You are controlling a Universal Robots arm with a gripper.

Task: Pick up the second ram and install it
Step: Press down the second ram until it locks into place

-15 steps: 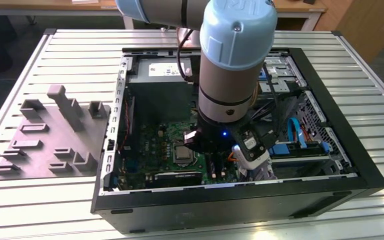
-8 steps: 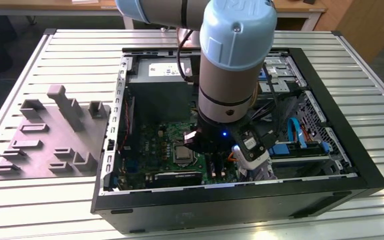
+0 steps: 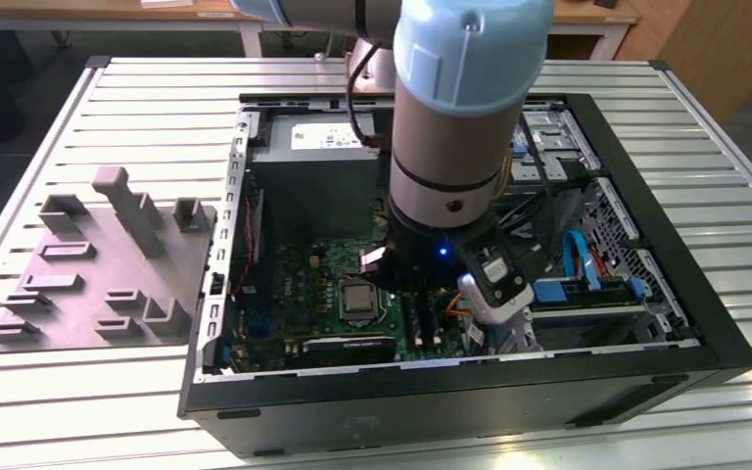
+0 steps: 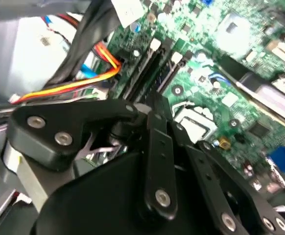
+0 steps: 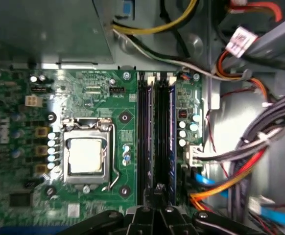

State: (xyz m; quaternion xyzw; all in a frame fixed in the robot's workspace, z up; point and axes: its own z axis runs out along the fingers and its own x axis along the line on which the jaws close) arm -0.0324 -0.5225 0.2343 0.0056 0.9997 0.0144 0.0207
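If reading the exterior view from its left: grey holder tray (image 3: 102, 264) on the slatted desk (image 3: 36, 411), well apart from the action, with no stick spotted on it. Then the open PC case (image 3: 481, 392), with the arm (image 3: 461, 117) reaching straight down into it over the motherboard.

Same order in the first wrist view: CPU socket (image 5: 86, 154), then the memory slots (image 5: 154, 137), then the cable mess (image 5: 240, 166). Pretty sure the second ram (image 5: 172, 137) is that dark blue stick standing on edge in the slot furthest from the socket, so seated or close to it, though not certain it's fully home. Could be another stick in the slot nearest the socket, too dark to call.

Gripper (image 5: 158, 192) parked right over the middle of the slots. From there, stick just beside it on the cable side, long axis running along the slots toward the power supply. Jaws fully shut, not gripping anything at all.
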